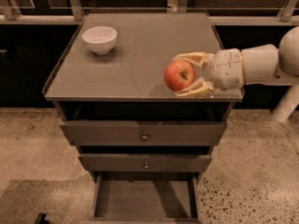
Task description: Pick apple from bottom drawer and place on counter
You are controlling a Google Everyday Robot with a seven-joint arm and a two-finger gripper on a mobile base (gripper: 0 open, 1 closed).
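The red apple with yellowish patches is held between the two pale fingers of my gripper, which reaches in from the right. The gripper is shut on the apple just over the front right part of the grey counter. I cannot tell whether the apple touches the surface. The bottom drawer is pulled open below, and its plank floor shows nothing on it.
A white bowl stands at the counter's back left. Two wider drawers with round knobs sit between the counter and the bottom drawer. A speckled floor surrounds the cabinet, and pale railings run behind it.
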